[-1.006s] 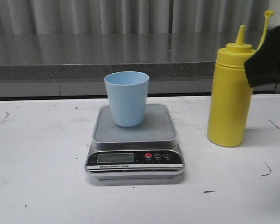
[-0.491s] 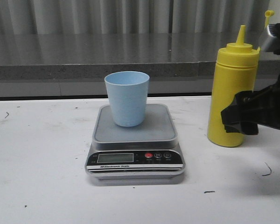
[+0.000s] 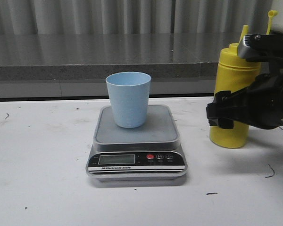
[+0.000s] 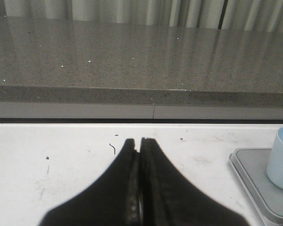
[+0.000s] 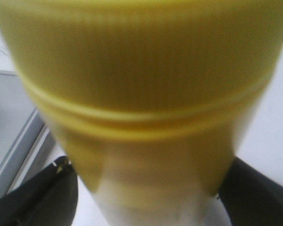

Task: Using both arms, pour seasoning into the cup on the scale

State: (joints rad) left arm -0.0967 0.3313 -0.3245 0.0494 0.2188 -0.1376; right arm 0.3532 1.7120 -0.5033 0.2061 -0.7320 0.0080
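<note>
open table point(image 3: 37, 155) left of scale point(image 3: 136, 141); cup point(image 3: 128, 99) blocks its platform.

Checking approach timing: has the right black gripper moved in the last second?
Yes. The right black gripper has come in leftward and down, now straddling the tall yellow plastic squeeze bottle, which stands unmoved.

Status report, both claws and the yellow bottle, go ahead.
Left claw shut, empty. Right claw open, straddling the seasoning bottle. Bottle upright on table. Cup on scale. Nothing in the way.

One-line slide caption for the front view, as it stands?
Right gripper straddles the upright yellow seasoning bottle beside the scale, where the blue cup waits.
</note>
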